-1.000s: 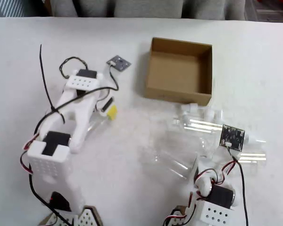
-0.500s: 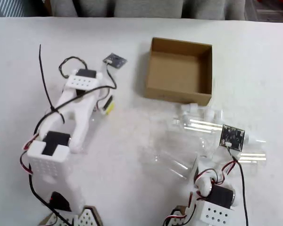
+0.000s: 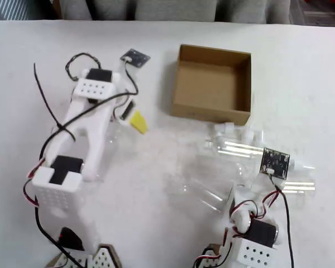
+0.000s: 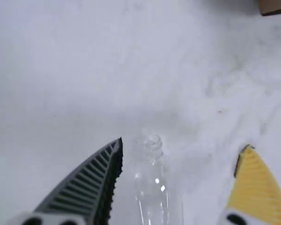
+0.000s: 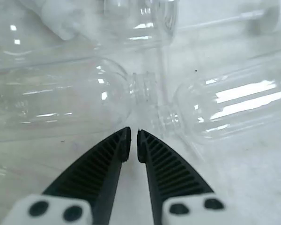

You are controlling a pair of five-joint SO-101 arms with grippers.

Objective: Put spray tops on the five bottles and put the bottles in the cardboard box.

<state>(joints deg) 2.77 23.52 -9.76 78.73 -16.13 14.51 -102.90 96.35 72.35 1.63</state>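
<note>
A clear bottle [image 4: 152,187] without a top lies on the white table between the fingers of my left gripper [image 4: 182,145], which stands open around its neck. In the high view that gripper [image 3: 133,117] is left of the empty cardboard box [image 3: 212,84]. Several clear bottles [image 3: 234,148] lie in a heap in front of the box, with white spray tops [image 3: 228,129] among them. My right gripper [image 5: 133,140] is shut and empty, its tips just short of a bare bottle neck [image 5: 144,89]. A white spray top [image 5: 61,21] lies beyond that bottle.
The right arm's base [image 3: 251,231] sits at the table's near edge, with its wrist camera board [image 3: 274,162] over the bottle heap. Black cables [image 3: 50,106] loop around the left arm. A small circuit board [image 3: 135,56] lies left of the box.
My left gripper has gone from nearly shut to open, its yellow finger swinging out to the right, and the arm has shifted slightly away. The right arm and the bottles have not moved.
</note>
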